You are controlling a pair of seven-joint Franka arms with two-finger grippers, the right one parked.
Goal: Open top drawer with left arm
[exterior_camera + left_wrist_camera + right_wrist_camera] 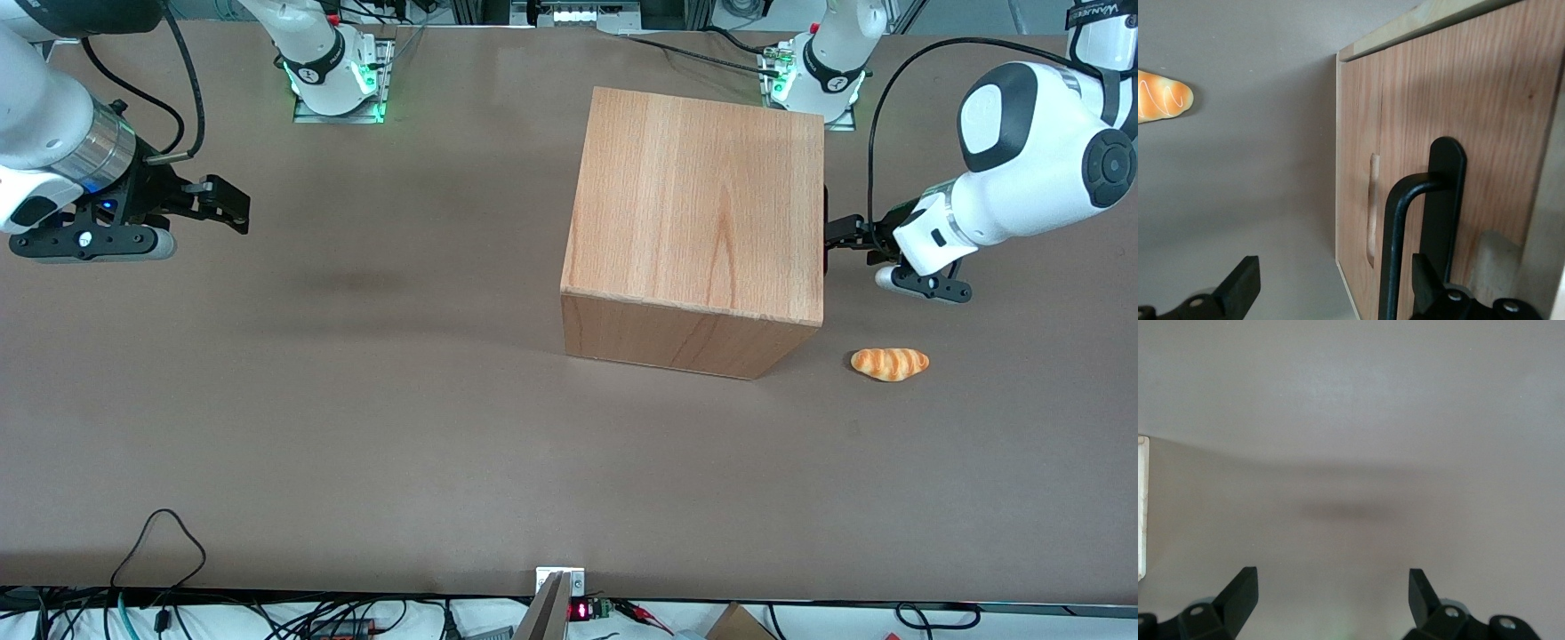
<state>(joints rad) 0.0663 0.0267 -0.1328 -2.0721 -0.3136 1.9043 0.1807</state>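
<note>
A light-wood cabinet (pixel 693 213) stands on the table, its front facing the working arm's end. The top drawer (pixel 1498 133) shows as a wood front panel with a long black bar handle (pixel 1390 253); no drawer box sticks out of the cabinet in the front view. My left arm (pixel 1022 178) reaches in level, and its gripper (pixel 834 234) is right at the cabinet's front. In the left wrist view the gripper (pixel 1335 290) is open. The handle bar lies between its fingers (pixel 1426 280), close to one of them, and nothing is clamped.
A small orange bread roll (pixel 890 364) (pixel 1161 97) lies on the brown table (pixel 356 400), nearer the front camera than the gripper and beside the cabinet's front corner. A narrow slot (pixel 1373 207) is cut into the wood panel beside the handle.
</note>
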